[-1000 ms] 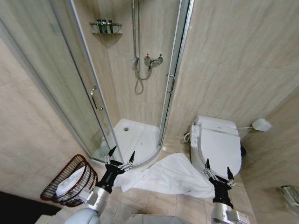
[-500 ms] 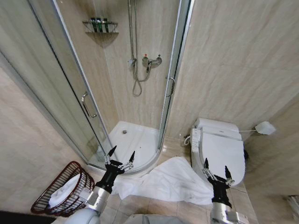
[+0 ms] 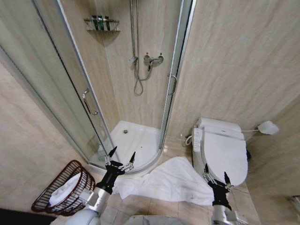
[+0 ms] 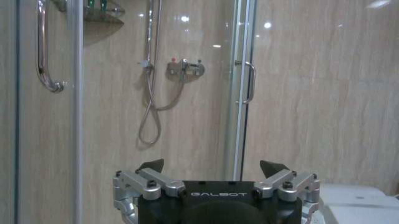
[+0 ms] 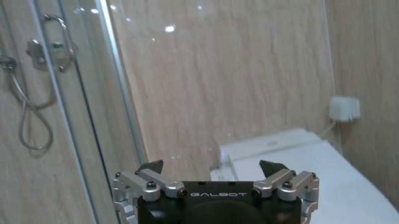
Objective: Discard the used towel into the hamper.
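Beige bathroom tiles (image 3: 154,206) carried the dark wire hamper (image 3: 51,199) at far left, white cloth already inside it. Just beside it the left gripper (image 3: 122,155) was raised with fingers spread, empty, before the shower tray (image 3: 136,140). A white towel (image 3: 168,180) sprawled on the floor between it and the toilet (image 3: 222,150), where the right gripper (image 3: 215,171) was likewise splayed and empty.

I see beige tiled walls (image 3: 234,56), glass corner shower (image 3: 140,93), white toilet (image 3: 222,150) on my right, tiled floor (image 3: 159,208).
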`<state>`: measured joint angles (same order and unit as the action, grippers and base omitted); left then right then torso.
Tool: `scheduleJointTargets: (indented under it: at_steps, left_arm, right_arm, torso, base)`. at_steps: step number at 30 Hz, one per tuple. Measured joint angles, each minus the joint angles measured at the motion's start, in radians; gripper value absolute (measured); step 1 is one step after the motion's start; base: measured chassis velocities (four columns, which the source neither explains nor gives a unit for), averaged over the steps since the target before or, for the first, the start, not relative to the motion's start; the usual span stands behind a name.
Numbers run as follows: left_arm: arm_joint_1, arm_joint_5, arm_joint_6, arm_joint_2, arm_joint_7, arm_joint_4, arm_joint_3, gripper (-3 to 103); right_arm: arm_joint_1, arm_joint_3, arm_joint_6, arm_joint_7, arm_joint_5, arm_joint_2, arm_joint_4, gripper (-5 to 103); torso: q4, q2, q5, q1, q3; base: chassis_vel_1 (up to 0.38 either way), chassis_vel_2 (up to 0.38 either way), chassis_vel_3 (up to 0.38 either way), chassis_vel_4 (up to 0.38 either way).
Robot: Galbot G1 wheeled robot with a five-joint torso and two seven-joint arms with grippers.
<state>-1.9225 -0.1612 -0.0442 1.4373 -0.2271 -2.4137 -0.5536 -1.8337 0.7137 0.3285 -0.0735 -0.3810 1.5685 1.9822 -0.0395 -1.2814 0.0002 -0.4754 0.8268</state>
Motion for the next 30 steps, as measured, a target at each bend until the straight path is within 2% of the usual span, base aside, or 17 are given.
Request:
scheduleJointTargets:
  at_steps: [14,22,30]
  left_arm:
    - [0.000,0.000,0.000,0.000,0.000,0.000,0.000,100]
    - [0.000,0.000,0.000,0.000,0.000,0.000,0.000,100]
    - [0.000,0.000,0.000,0.000,0.000,0.000,0.000,100]
  right_arm:
    - [0.062,-0.015,0.014,-0.033,0.000,-0.042,-0.136,100]
    - [0.135,-0.025,0.087,0.001,0.004,-0.081,-0.363,100]
    - [0.155,-0.035,0.098,0.014,0.008,-0.083,-0.408,100]
  torso:
    - [0.0000,0.077,-0.0002,0.035,-0.042]
    - [-0.0001,0.129,0.0001,0.059,-0.070]
    - [0.0000,0.163,-0.0002,0.074,-0.089]
  base:
    - [0.000,0.000,0.000,0.000]
    - [0.000,0.000,0.000,0.000]
    - [0.000,0.000,0.000,0.000]
